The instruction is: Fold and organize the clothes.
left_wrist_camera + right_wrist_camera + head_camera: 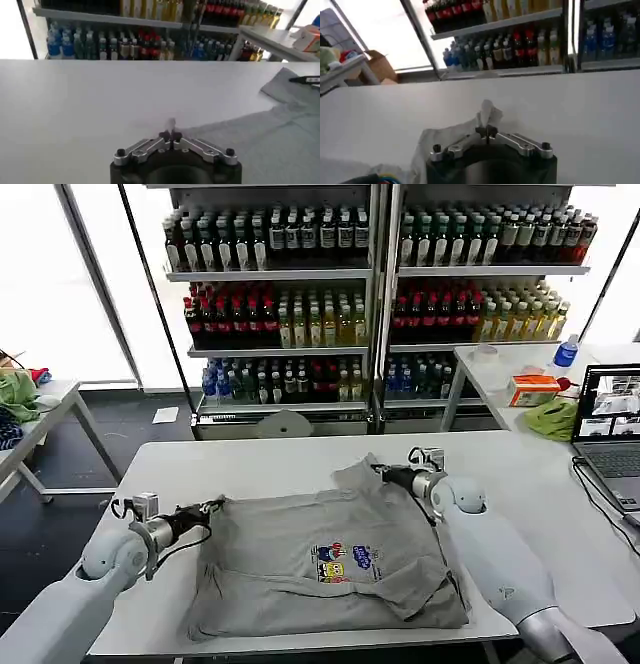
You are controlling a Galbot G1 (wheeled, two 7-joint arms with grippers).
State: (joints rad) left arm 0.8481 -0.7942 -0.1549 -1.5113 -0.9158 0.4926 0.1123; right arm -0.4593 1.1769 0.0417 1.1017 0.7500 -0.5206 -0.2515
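A light grey short-sleeved shirt [290,559] lies spread on the white table [250,459], its multicoloured chest print [345,562] facing up. My left gripper [215,507] is at the shirt's left far corner, shut on a pinch of the grey cloth [170,123]. At the right far corner, my right gripper [379,470] is shut on a raised tuft of the shirt [487,112] by the sleeve. In the left wrist view my left gripper [170,134] has its jaws together; the right gripper [486,131] looks the same in its own view. The collar area is hidden in folds.
Shelves of bottles [300,304] stand behind the table. On the right a side table holds a laptop [610,429], a bright green cloth [550,420], an orange box [533,389] and a blue bottle [566,351]. A small table [55,399] with cloths stands at the left.
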